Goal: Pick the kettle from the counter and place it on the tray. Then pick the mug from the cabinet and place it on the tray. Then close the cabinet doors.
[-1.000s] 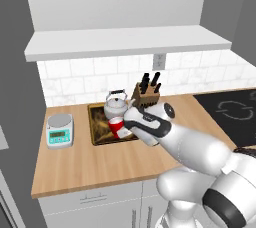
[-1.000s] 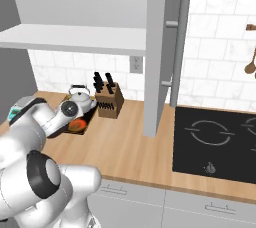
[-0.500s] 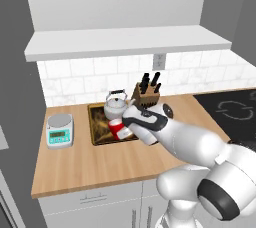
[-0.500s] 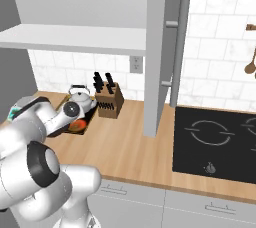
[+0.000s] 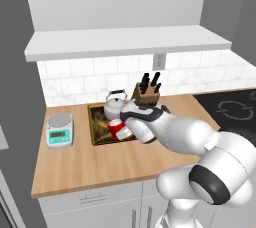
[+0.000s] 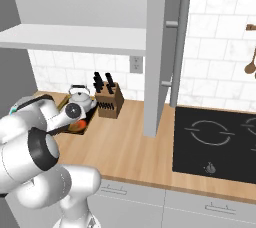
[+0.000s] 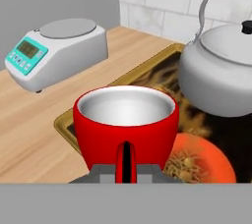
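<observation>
Crowding mug (image 7: 126,126): kettle (image 7: 220,73) beside, scale (image 7: 58,51) apart.

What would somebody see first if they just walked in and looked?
The bright red mug, held by the gripper low over the dark tray on the wooden counter. Just behind it on the tray stands the shiny silver kettle. A white-and-teal kitchen scale stands beside the tray.
</observation>
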Controlling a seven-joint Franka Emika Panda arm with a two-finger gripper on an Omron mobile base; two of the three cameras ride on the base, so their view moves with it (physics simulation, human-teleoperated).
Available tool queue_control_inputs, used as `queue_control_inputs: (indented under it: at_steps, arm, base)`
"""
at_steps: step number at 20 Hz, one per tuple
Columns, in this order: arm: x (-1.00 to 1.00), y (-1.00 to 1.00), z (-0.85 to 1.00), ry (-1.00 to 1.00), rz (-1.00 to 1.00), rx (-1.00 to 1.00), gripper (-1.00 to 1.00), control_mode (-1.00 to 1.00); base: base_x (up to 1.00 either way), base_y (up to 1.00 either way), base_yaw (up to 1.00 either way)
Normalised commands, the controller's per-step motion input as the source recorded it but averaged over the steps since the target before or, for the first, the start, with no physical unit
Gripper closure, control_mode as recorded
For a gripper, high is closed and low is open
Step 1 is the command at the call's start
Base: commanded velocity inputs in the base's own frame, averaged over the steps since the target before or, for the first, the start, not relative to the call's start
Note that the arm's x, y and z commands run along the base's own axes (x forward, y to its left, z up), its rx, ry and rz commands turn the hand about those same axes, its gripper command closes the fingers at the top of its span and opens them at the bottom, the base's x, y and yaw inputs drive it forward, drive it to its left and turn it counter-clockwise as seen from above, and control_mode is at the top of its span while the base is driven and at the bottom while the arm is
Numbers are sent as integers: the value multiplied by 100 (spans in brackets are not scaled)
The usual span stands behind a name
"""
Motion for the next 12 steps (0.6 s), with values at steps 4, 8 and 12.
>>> queue_control_inputs:
  at_steps: [4, 8, 12]
  arm:
    - [20, 0, -10, -4, 0, 0, 100, -100]
    - [24, 1, -6, -3, 0, 0, 100, -100]
    - [13, 1, -9, -3, 0, 0, 100, -100]
  base:
    - [0, 0, 0]
    - [0, 0, 0]
    - [0, 0, 0]
